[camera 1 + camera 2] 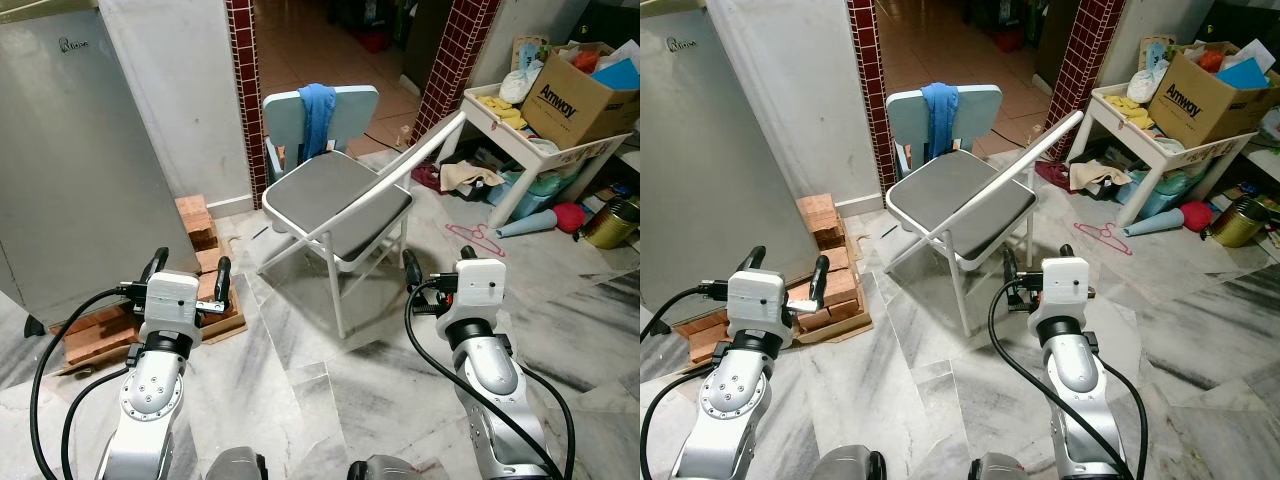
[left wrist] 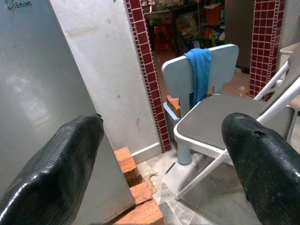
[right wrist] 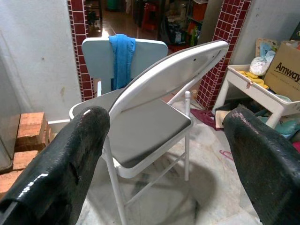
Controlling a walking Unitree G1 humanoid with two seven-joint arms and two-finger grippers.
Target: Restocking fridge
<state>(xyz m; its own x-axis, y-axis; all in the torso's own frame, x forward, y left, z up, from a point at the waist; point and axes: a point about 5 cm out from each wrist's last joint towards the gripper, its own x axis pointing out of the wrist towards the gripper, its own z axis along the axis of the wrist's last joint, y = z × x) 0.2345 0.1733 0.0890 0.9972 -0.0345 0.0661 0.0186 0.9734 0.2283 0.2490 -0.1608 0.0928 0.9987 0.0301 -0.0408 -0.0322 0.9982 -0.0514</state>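
The grey fridge stands at the left with its door closed, and it also appears in the left wrist view. My left gripper is held up in front of me, a little right of the fridge, open and empty. My right gripper is raised at the same height, open with nothing between its fingers. It points at a white folding chair with a grey seat. No item to stock can be made out.
A light blue small chair with a blue cloth stands behind the folding chair, in a doorway between red tiled pillars. Bricks lie on a board beside the fridge. At the right, a white table holds a cardboard box.
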